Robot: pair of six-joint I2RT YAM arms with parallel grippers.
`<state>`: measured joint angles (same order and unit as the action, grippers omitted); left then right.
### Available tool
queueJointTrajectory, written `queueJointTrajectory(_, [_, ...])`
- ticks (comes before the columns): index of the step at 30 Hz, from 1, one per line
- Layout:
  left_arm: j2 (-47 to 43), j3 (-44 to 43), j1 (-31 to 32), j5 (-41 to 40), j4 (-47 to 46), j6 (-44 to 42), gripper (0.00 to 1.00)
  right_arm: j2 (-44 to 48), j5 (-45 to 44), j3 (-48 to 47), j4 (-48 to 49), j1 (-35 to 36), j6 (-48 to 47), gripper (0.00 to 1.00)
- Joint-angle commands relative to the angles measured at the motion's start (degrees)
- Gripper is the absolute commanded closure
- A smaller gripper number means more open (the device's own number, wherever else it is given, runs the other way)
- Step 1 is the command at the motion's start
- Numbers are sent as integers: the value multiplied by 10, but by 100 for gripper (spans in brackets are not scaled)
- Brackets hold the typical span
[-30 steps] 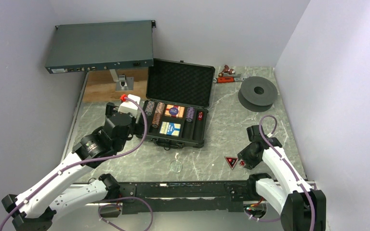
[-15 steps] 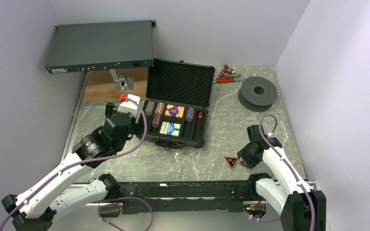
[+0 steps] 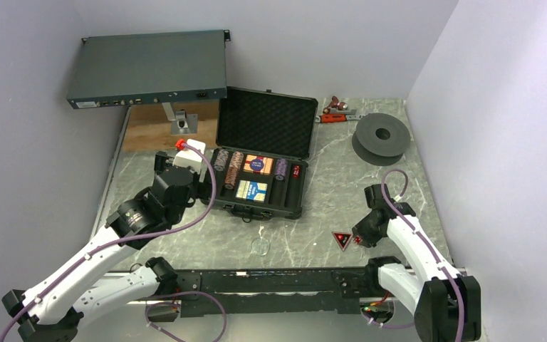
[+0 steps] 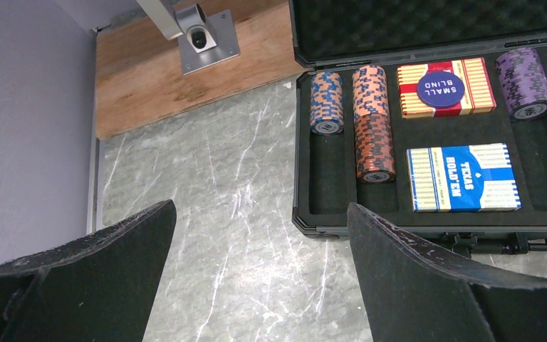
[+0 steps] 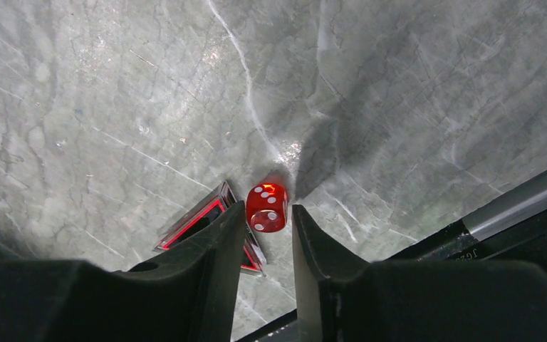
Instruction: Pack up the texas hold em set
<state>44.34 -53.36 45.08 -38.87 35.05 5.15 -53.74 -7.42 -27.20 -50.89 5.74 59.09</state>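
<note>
grey marble desk [image 3: 327,206]. left claw [image 4: 260,209] gapes empty, open case [image 4: 303,221] ahead-right of it. right claw [image 5: 268,208] brackets the red die [image 5: 267,206] at its tips; i cannot tell if it pinches. it overlaps the marker [image 5: 199,221]: closing may snag that, popping the die loose.

The table [image 5: 114,85] is grey marble-look stone, smooth, w/ soft gloss; case [image 4: 325,178] is black hard plastic, matt, its lid foam [image 4: 427,21] rough and dimpled; die [image 5: 268,208] is red glossy plastic; card decks [image 4: 463,178] look like glossy printed card; board [image 4: 157,78] is matt wood w/ grain; left claw [image 4: 258,210] fingers [image 4: 413,278] are black, matt, scuffed.
</note>
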Motion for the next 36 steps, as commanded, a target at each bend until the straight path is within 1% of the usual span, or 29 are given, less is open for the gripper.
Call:
queueJointTrajectory(1, [-10,-6,-3,-1,-5,-2,4,-3,-12,-10,7,-2,-4,65])
queueJointTrajectory(4, [-11,-6,-4,1,-6,-2,4,-4,-12,-10,8,-2,-5,64])
queueJointTrajectory(6, [-10,-7,-4,2,-5,-2,4,-1,-19,-12,9,-2,-7,67])
queueJointTrajectory(10, [-13,-6,-4,2,-6,-3,4,21,-47,-21,12,-3,-18,83])
queueJointTrajectory(14, [-13,-6,-5,3,-7,-3,4,35,-47,-39,7,-3,-31,92])
queueJointTrajectory(21, [-12,-5,-7,7,-8,-3,4,31,-69,-105,-12,-2,-54,98])
queueJointTrajectory(22, [-12,-5,-8,8,-8,-4,4,30,-70,-116,-8,-2,-60,100])
queueJointTrajectory(26, [-11,-5,-8,9,-9,-4,4,33,-66,-143,25,-3,-81,100])
queueJointTrajectory(28, [-9,-3,-9,11,-10,-5,4,36,-48,-153,51,-2,-104,100])
queueJointTrajectory(32, [-5,-3,-8,13,-10,-5,3,41,18,-171,99,-2,-162,100])
queueJointTrajectory(36, [-5,-2,-8,13,-11,-7,1,37,57,-198,114,-2,-201,100])
